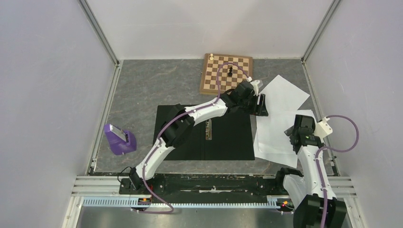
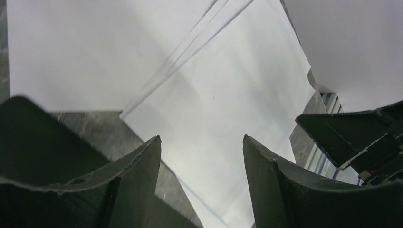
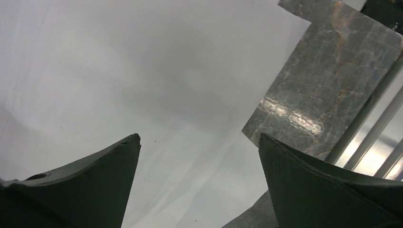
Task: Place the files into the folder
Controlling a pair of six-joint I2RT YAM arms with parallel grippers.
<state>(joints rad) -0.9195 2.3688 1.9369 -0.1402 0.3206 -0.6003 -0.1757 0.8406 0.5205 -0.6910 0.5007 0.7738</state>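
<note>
Grey worktop [image 1: 142, 90] carries the folder [image 1: 233, 137], lying open at centre, with the files [image 1: 278, 130] just right of it. Left tool [image 2: 202, 140], part open, and right tool [image 3: 199, 137], spread wide, are both over the files.

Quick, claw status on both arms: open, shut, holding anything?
Left claw: part open, holding nothing, fingers apart over the white sheets.
Right claw: open, holding nothing.

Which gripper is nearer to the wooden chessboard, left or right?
Left. The left gripper is just beside the near right corner of the chessboard; the right gripper is farther off, over the files.
</note>
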